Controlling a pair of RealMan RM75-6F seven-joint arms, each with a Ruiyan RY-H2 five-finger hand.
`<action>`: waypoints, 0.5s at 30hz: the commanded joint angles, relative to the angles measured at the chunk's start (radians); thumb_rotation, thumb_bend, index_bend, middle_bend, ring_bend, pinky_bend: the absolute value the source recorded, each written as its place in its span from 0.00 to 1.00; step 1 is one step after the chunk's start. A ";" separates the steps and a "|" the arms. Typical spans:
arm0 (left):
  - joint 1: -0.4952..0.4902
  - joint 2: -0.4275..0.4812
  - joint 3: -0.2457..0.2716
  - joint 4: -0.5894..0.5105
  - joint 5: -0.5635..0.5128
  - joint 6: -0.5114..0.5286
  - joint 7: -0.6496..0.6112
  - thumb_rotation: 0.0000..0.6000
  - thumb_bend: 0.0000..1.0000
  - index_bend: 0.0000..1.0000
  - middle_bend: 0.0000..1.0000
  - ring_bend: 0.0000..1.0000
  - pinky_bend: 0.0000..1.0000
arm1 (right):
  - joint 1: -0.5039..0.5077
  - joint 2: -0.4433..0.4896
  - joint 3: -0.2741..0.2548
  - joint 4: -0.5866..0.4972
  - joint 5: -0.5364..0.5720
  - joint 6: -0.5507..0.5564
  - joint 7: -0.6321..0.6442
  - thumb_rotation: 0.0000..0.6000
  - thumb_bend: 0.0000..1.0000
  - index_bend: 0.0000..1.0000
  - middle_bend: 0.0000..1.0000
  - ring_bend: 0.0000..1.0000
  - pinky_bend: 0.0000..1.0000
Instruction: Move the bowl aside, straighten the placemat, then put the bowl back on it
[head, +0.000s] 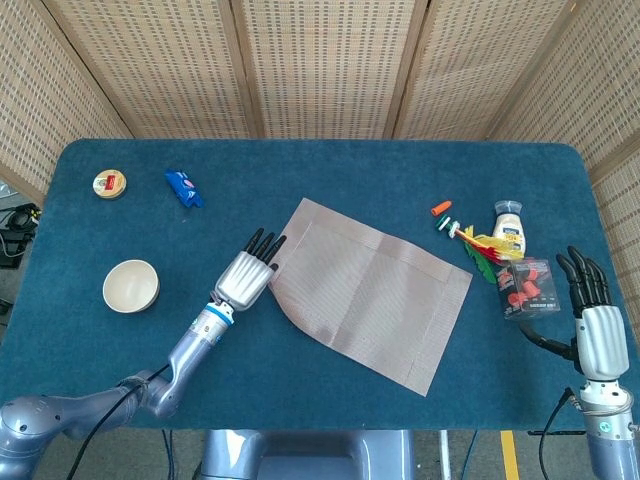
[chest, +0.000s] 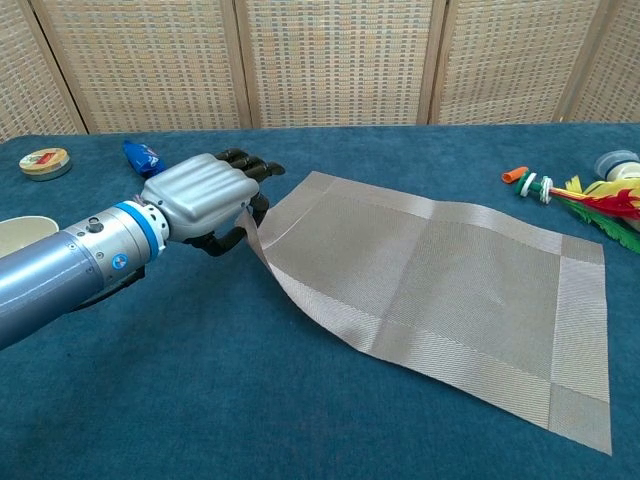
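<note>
Table (head: 330, 420): blue cloth top; we list what lies on it from largest down.

Placemat (head: 375, 295): grey woven rectangle at the table's middle, askew. Its long axis runs from upper left to lower right in the head view, not square to the table's front edge. The left corner is lifted off the cloth and curls up, plain in the chest view (chest: 440, 280).

Left hand (head: 245, 275): at the placemat's left corner, with fingers curled onto the raised edge; we judge it holds the placemat there. The rest of the mat stretches away from this hand to the right. We judge that any squaring turn pivots on this held corner, since the far right end lies free.

Right hand (head: 590, 310): at the table's far right edge, fingers extended and apart, holding nothing. It is well apart from the placemat's right end, with clutter between. So the left hand is the one that matters to the mat.

Bowl (head: 131, 285): cream, upright, set aside on the left, clear of the placemat. It lies left of the left hand and far nearer to it than to the right hand, so we judge the return falls to the left arm.

Clutter, right: red item in clear packaging (head: 527, 287); small jar (head: 510, 226); feathered toy (head: 480, 245).

Clutter, left: round tin (head: 109, 183); blue wrapper (head: 183, 187).
</note>
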 joint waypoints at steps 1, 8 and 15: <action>0.017 0.028 0.014 -0.036 0.012 0.016 0.010 1.00 0.57 0.67 0.00 0.00 0.00 | 0.000 0.001 -0.001 -0.002 -0.002 0.001 -0.002 1.00 0.26 0.08 0.00 0.00 0.00; 0.076 0.135 0.084 -0.213 0.040 0.044 0.065 1.00 0.57 0.67 0.00 0.00 0.00 | -0.003 0.001 -0.009 -0.015 -0.017 0.010 -0.019 1.00 0.26 0.08 0.00 0.00 0.00; 0.131 0.224 0.173 -0.415 0.086 0.074 0.163 1.00 0.57 0.67 0.00 0.00 0.00 | -0.007 0.001 -0.017 -0.030 -0.035 0.023 -0.041 1.00 0.26 0.08 0.00 0.00 0.00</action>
